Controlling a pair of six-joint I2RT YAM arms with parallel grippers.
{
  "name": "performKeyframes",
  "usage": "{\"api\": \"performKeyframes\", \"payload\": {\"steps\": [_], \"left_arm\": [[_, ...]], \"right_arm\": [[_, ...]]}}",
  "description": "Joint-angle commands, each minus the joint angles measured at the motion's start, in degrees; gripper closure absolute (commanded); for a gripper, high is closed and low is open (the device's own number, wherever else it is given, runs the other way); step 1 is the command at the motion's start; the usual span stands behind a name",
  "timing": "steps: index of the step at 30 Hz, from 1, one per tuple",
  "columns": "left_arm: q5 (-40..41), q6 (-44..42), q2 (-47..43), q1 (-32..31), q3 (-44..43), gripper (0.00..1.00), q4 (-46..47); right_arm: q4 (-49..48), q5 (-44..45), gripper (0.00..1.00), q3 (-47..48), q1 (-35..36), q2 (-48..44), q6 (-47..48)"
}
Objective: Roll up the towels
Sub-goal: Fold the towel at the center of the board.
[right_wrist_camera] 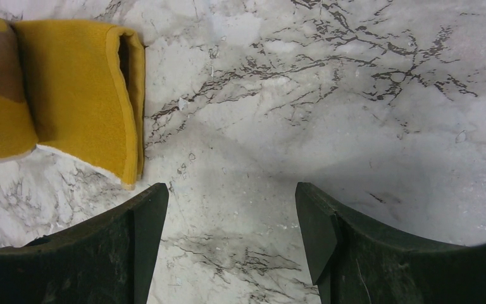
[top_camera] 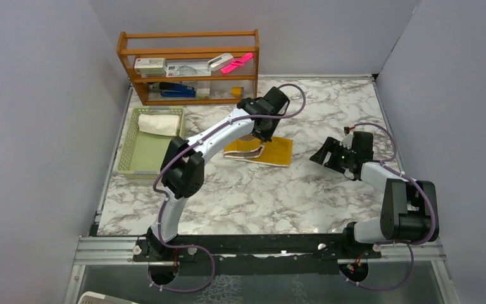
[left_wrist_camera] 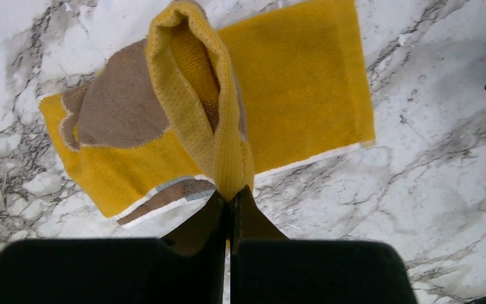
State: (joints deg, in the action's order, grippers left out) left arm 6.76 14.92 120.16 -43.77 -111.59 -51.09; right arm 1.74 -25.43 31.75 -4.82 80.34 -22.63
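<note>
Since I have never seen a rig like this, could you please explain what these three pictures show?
The machine is a left arm and a right arm, bolted to a marble table. The wide picture comes from a fixed camera overhead; the other two from cameras on each wrist. The left fingers are shut on a raised fold of the yellow towel. The right fingers stand open and empty over marble beside it. A white towel lies in the green basket, and a wooden shelf stands at the back.
</note>
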Motion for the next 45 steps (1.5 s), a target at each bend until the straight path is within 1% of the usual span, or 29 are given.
{"api": "performKeyframes", "payload": {"steps": [1, 10, 19, 25, 26, 28, 30, 33, 34, 35, 37, 38, 40, 41, 44, 45], "left_arm": [[-3.25, 1.58, 1.26, -0.95, -2.44, 1.00, -0.24], [-5.72, 2.45, 3.47, -1.60, -1.79, 1.00, -0.13], [-8.44, 3.83, 4.21, -2.99, -3.44, 1.00, 1.50], [-12.07, 4.40, 4.64, -3.00, -5.32, 1.00, 3.05], [-12.53, 4.49, 4.79, -2.99, -5.24, 0.97, 3.38], [-13.20, 4.59, 5.07, -2.99, -4.73, 0.85, 3.85], [-13.31, 4.24, 4.66, -2.99, -4.03, 0.75, 4.33], [-13.24, 3.61, 2.17, -2.34, -2.67, 0.62, 5.83], [-14.02, 3.47, 0.94, -1.75, -2.22, 0.55, 6.79], [-15.45, 3.50, -0.64, -1.04, -1.50, 0.46, 7.89], [-19.33, 3.88, -4.12, 1.14, 0.14, 0.31, 10.54], [-21.33, 4.09, -5.93, 2.39, 1.16, 0.26, 11.71], [-22.97, 4.47, -9.24, 5.59, 4.04, 0.24, 14.43], [-23.20, 4.57, -10.49, 7.62, 5.93, 0.25, 15.89], [-23.86, 4.86, -12.38, 13.82, 12.68, 0.36, 19.65], [-23.44, 5.01, -12.74, 15.42, 14.59, 0.42, 21.58]], "right_arm": [[0.40, -1.09, 0.25, 0.28, 0.42, 0.96, 0.75], [0.22, -1.38, 0.25, 0.07, 0.42, 1.12, 0.75], [0.28, -1.46, 0.25, 0.07, 0.42, 1.21, 0.92], [0.33, -1.46, 0.25, 0.16, 0.42, 1.27, 0.90], [0.30, -1.44, 0.25, 0.15, 0.38, 1.31, 0.91], [0.43, -1.40, 0.25, 0.22, 0.49, 1.21, 1.01], [0.62, -1.15, 0.25, 0.20, 0.51, 0.97, 1.08], [0.43, -1.00, 0.25, 0.24, 0.51, 0.01, 1.04], [0.15, -0.94, 0.25, 0.27, 0.59, -0.55, 0.98], [-0.22, -1.05, 0.25, 0.37, 0.60, -1.30, 0.90], [-1.10, -0.73, 0.25, 0.84, 0.90, -3.73, 0.81], [-1.40, 0.00, 0.25, 1.40, 1.40, -5.41, 0.77], [-2.06, 2.48, 0.25, 3.25, 3.69, -8.62, 1.22], [-2.27, 4.35, 0.25, 4.76, 5.91, -9.66, 1.63], [-2.43, 9.46, 0.24, 10.88, 14.29, -8.40, 3.53], [-2.36, 10.12, 0.24, 13.15, 16.85, -6.62, 3.74]]}}
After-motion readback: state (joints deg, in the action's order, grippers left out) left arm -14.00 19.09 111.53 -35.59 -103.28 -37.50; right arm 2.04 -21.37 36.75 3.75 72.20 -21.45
